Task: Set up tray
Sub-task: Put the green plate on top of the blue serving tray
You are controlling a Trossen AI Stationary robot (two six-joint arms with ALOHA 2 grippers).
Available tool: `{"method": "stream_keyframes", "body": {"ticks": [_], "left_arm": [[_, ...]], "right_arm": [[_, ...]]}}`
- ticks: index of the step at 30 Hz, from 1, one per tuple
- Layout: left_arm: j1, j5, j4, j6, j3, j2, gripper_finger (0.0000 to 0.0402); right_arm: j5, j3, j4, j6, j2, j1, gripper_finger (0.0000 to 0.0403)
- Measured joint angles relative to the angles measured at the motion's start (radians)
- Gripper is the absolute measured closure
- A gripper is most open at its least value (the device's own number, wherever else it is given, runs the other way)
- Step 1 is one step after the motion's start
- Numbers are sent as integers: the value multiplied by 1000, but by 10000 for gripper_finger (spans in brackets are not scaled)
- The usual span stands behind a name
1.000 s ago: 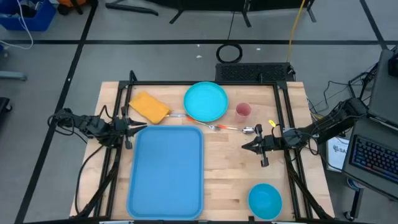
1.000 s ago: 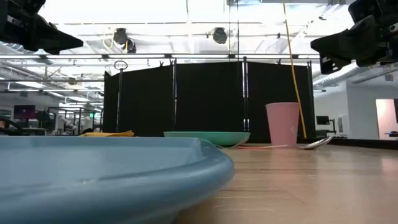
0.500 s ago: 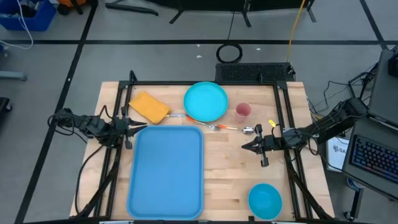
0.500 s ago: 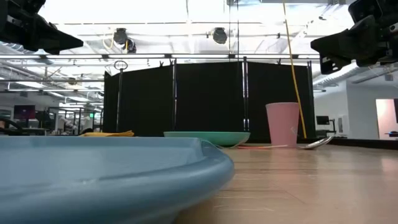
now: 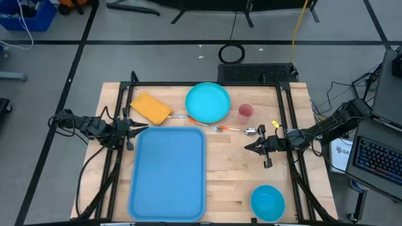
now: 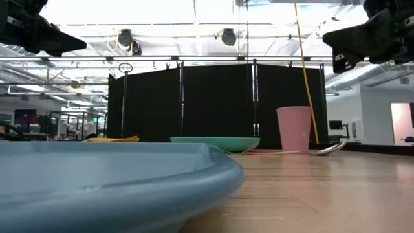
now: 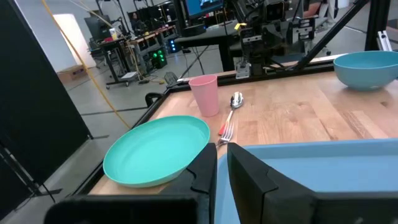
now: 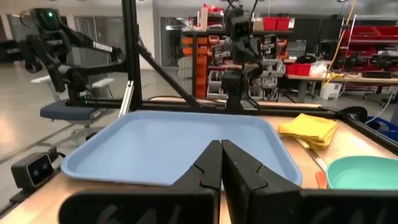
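Observation:
The light-blue tray [image 5: 168,172] lies flat on the wooden table's left half, and its rim fills the near part of the low view [image 6: 97,175]. My left gripper [image 5: 142,129] hovers slightly open above the tray's far-left corner [image 7: 222,152]. My right gripper [image 5: 249,147] hovers shut over bare wood right of the tray [image 8: 221,146]. A turquoise plate [image 5: 208,102], a pink cup [image 5: 245,112], a yellow cloth [image 5: 151,108], a fork [image 5: 217,127] and a spoon [image 5: 250,131] sit beyond the tray. A blue bowl [image 5: 267,203] stands at the near right.
A black metal frame [image 5: 207,85] runs along the table's far edge and sides. Bare wood [image 5: 232,176] lies between the tray and the bowl. A keyboard [image 5: 380,160] and cables sit off the table's right side.
My right gripper has risen slightly in the low view; nothing else has moved.

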Motion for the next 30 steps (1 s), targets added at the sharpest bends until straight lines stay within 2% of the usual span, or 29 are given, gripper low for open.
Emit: {"method": "stream_keyframes", "body": {"ticks": [3,7,15,17,21,30], "left_arm": [[0,0,0,0,0,0,357],[0,0,0,0,0,0,357],[0,0,0,0,0,0,357],[0,0,0,0,0,0,357],[0,0,0,0,0,0,357],[0,0,0,0,0,0,357]], "right_arm": [[0,0,2,1,0,0,403],[-4,0,88,15,0,-2,403],[-76,0,136,91,0,0,403],[-42,0,146,92,0,0,403],[102,0,170,116,0,-1,403],[104,0,181,125,0,-2,403]]}}
